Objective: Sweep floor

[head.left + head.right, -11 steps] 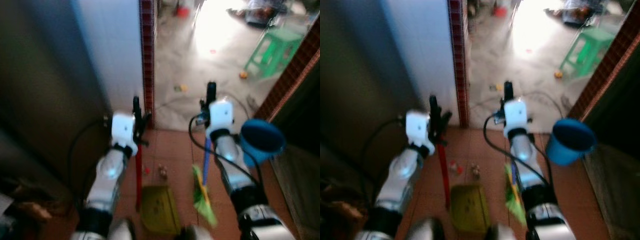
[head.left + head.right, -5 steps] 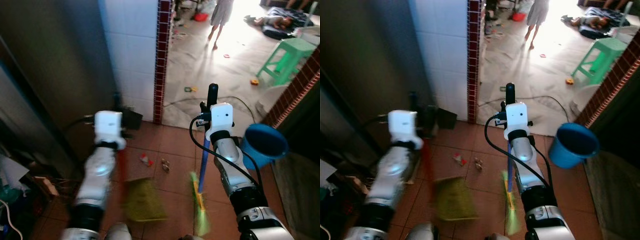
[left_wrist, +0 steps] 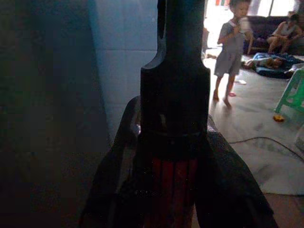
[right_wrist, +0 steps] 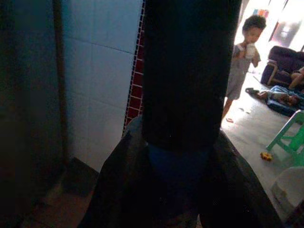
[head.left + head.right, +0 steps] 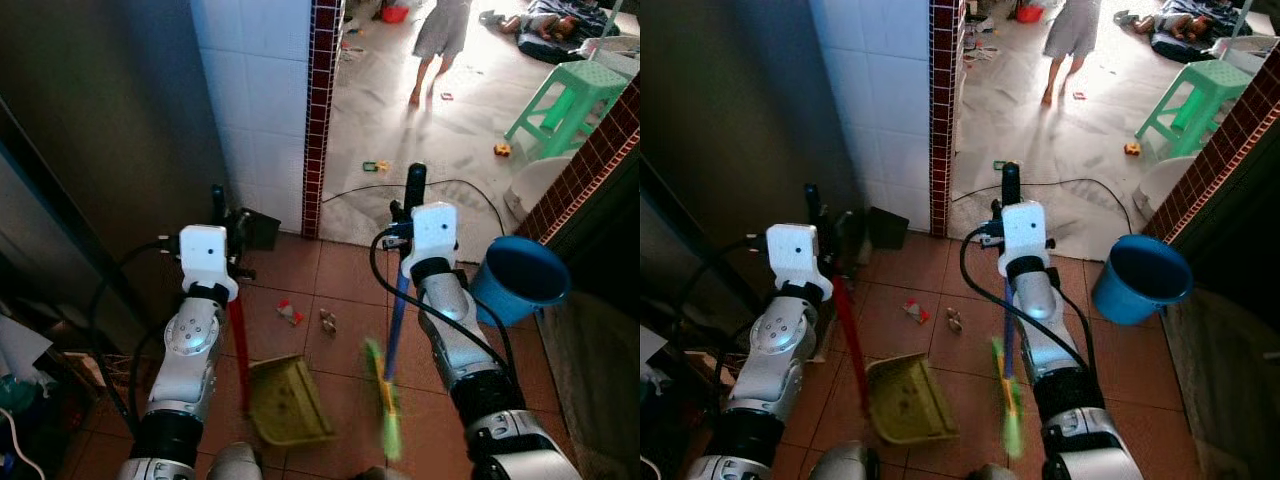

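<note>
While left gripper (image 5: 222,215) clamps red-handled dustpan (image 5: 289,399) | right gripper (image 5: 409,200) clamps blue broom (image 5: 392,340)

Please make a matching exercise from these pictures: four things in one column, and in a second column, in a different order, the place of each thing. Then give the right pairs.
Things:
1. dustpan
2. broom
3. blue bucket
4. green stool

Places:
A. on the pale floor beyond the doorway
B. its blue handle gripped in the right hand
C. on the red tiles at the robot's right, by the brick wall
D. its red handle gripped in the left hand

Pairs: 1-D, 2-B, 3-C, 4-A
</note>
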Motion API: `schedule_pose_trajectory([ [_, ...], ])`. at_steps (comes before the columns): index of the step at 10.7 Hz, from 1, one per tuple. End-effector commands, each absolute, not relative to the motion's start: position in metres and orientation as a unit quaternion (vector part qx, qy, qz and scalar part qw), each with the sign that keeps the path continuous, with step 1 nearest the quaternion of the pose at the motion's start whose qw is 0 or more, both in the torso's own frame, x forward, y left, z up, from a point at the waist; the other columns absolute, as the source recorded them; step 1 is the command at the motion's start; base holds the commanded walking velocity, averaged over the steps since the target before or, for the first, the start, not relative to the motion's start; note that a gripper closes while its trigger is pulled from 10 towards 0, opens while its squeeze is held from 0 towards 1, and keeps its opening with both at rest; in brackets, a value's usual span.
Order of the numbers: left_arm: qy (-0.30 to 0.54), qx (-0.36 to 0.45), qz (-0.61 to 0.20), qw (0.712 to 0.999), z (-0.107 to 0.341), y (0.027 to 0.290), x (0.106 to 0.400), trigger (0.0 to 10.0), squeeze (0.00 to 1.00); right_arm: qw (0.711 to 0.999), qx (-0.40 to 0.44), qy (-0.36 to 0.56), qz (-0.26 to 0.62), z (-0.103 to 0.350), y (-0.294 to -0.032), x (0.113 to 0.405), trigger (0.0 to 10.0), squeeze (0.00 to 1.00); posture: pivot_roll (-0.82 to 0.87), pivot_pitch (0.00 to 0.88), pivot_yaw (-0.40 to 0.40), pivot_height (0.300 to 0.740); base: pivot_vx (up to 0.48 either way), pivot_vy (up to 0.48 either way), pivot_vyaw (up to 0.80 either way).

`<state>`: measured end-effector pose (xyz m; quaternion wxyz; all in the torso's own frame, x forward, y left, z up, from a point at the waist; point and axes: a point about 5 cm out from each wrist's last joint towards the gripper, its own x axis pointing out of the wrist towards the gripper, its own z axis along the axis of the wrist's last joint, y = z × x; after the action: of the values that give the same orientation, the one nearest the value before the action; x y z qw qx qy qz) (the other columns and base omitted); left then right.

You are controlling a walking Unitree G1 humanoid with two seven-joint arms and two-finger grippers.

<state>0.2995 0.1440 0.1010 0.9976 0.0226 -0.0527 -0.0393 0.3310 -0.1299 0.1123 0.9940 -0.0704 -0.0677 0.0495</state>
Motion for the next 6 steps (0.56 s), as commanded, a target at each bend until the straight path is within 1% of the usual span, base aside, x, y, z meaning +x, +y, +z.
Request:
schedule_pose_trajectory([
  [1,-0.092,0.028,-0.031,0.995,0.119,0.145,0.306,10.0,0.0,0.991,-0.086,-0.092,0.044,0.124,-0.135,0.335,10.0,0.0,0.0,0.0,-0.03,0.74,0.292,0.382,0.0],
  [4,-0.119,0.02,-0.05,0.991,0.131,0.133,0.307,10.0,0.0,0.989,-0.102,-0.102,0.039,0.129,-0.139,0.337,10.0,0.0,0.0,0.0,-0.031,0.74,0.325,0.351,0.0],
  [6,-0.138,0.022,-0.06,0.988,0.139,0.13,0.307,10.0,0.0,0.988,-0.106,-0.105,0.038,0.129,-0.14,0.337,10.0,0.0,0.0,0.0,-0.029,0.74,0.435,0.0,0.0],
])
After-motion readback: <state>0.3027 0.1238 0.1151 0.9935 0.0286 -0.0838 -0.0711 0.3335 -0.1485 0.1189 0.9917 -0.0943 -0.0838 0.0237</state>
